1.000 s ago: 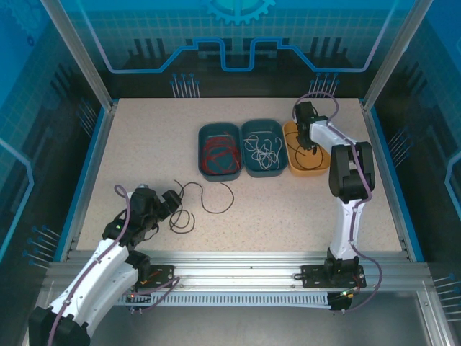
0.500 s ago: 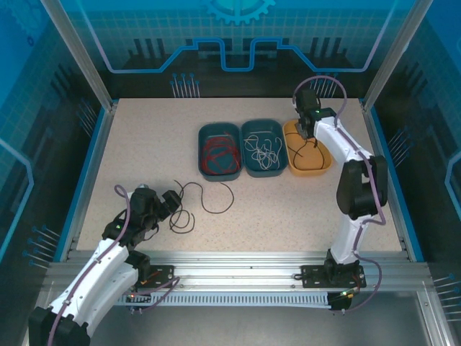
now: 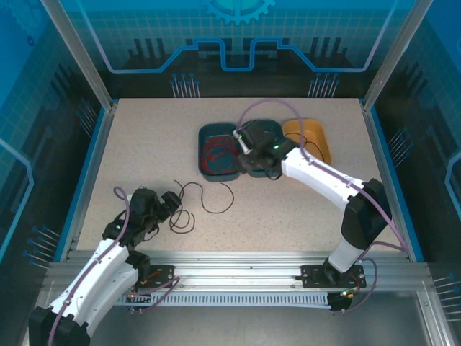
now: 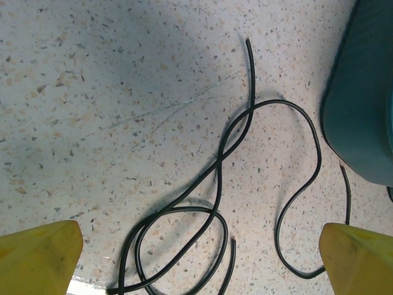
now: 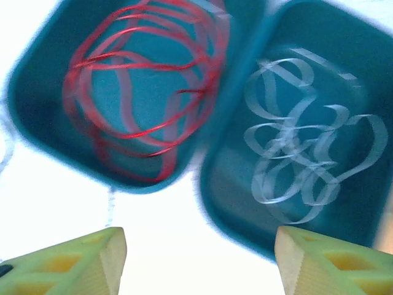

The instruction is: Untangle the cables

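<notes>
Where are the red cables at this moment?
The red cables lie inside the left teal tray, mid-table in the top view; the middle tray with the white cables stands just right of it.

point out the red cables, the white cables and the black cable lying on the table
red cables (image 3: pixel 216 155), top external view, middle of the coil
white cables (image 5: pixel 288 178), right wrist view, centre of the tangle
black cable (image 4: pixel 218 167), left wrist view, its middle stretch

Black cables (image 4: pixel 221 203) looped on table (image 4: pixel 92 110)

Red cables (image 5: pixel 144 92), white cables (image 5: pixel 307 166), black cables (image 4: pixel 218 175), speckled beige table (image 4: pixel 92 92).
</notes>
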